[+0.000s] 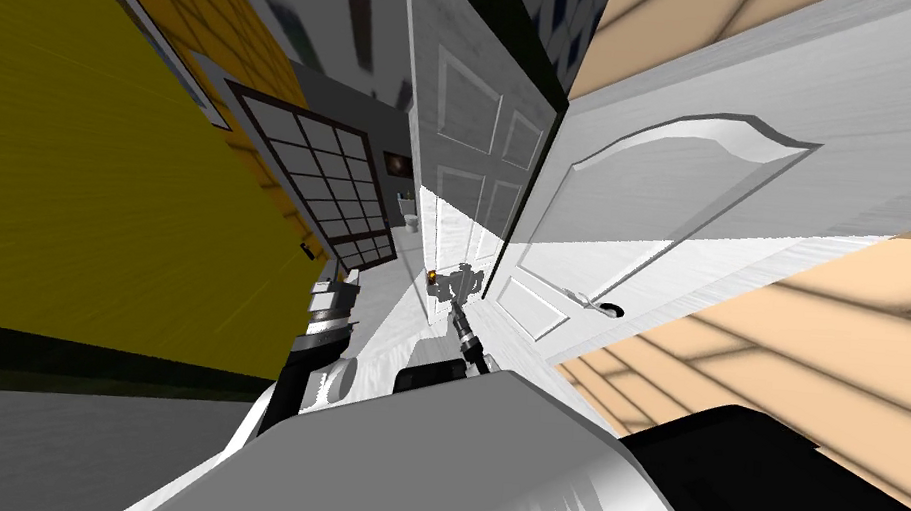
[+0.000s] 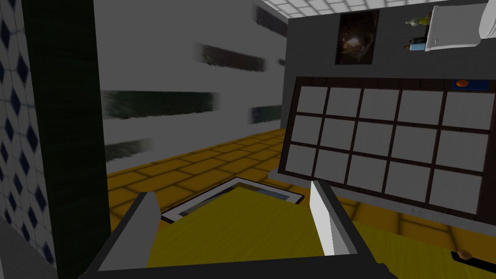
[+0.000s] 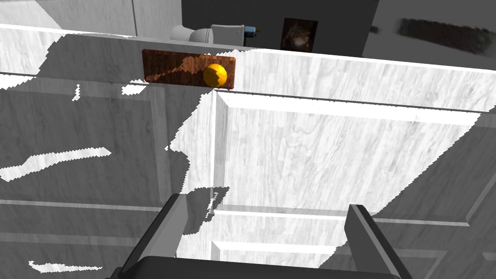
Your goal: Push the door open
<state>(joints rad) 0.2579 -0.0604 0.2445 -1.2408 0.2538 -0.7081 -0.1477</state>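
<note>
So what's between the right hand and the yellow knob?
Just bare white door between right hand and yellow knob, shown in the right wrist view.

Right gripper (image 3: pixel 266 203): fingers (image 3: pixel 167 232) spread apart, nothing between them.
Door (image 3: pixel 315 160): white, panelled, wood-grained, just ahead of the fingers; whether they touch it cannot be told.
Knob (image 3: pixel 214 75): yellow, on a brown plate (image 3: pixel 164 68), well beyond the fingertips at the door's edge.
Toilet (image 3: pixel 206 34): white, past that edge.
</note>
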